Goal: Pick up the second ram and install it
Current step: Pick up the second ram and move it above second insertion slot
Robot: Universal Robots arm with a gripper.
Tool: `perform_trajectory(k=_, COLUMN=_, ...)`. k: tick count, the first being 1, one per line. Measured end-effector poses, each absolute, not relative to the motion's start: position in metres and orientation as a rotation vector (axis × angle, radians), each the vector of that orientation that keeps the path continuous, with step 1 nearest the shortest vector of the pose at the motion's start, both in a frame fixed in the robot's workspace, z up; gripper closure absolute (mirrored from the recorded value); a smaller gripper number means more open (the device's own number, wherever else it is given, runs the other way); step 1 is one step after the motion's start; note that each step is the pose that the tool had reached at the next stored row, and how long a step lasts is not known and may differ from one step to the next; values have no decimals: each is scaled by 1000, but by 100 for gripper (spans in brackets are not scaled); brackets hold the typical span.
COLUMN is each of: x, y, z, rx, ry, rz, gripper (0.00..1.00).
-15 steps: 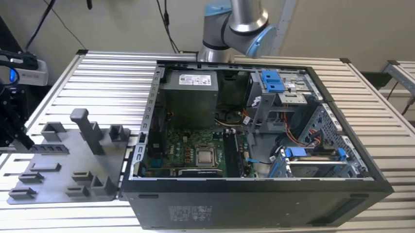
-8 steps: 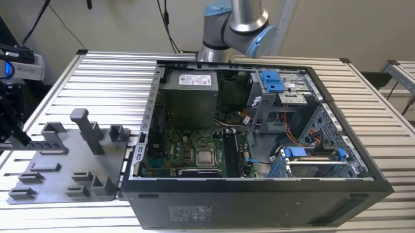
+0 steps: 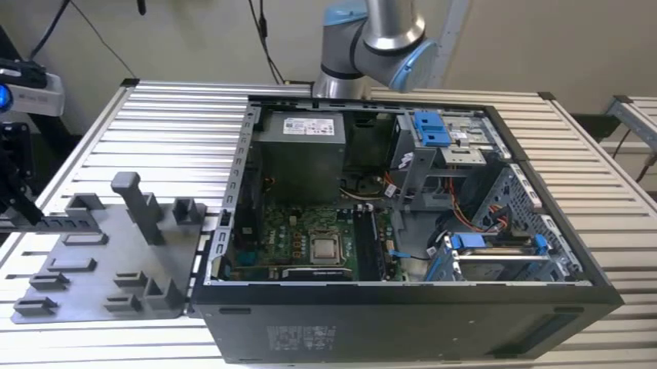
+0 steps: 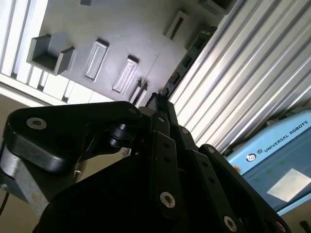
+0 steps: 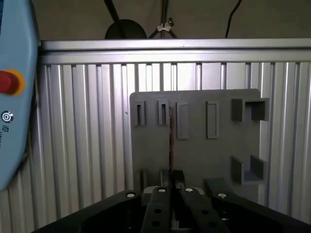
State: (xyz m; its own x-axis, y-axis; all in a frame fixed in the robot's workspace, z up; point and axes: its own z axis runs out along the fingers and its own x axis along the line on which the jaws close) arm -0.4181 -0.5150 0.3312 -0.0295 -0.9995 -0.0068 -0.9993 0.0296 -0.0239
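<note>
The second ram (image 5: 170,138) shows edge-on as a thin dark strip running out from my fingertips over the grey tray (image 5: 204,155). In the exterior view it is a dark horizontal strip (image 3: 61,223) just above the tray's (image 3: 113,269) far-left blocks. My gripper (image 5: 170,187) is shut on its near end. The same gripper (image 3: 18,211) hangs at the exterior view's left edge. In the second wrist view the black fingers (image 4: 158,99) meet at a narrow tip over the tray (image 4: 121,39).
The open computer case (image 3: 411,307) stands at the exterior view's right of the tray, with its motherboard (image 3: 298,238) and CPU (image 3: 326,247) exposed. Upright grey blocks (image 3: 138,204) rise from the tray. A blue and white pendant (image 4: 277,165) lies on the ribbed table (image 5: 87,145).
</note>
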Motion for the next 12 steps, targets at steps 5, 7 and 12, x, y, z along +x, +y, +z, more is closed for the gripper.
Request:
perform_trajectory(k=5, x=-418, y=-515, z=340, rx=-2172, ry=2240, rz=-19, gripper=87)
perform_trajectory(k=7, x=-418, y=-515, z=343, rx=-2171, ry=2241, rz=-19, gripper=87)
perform_trajectory(k=12, x=-418, y=-515, z=352, rx=-2170, ry=2242, rz=-20, gripper=87)
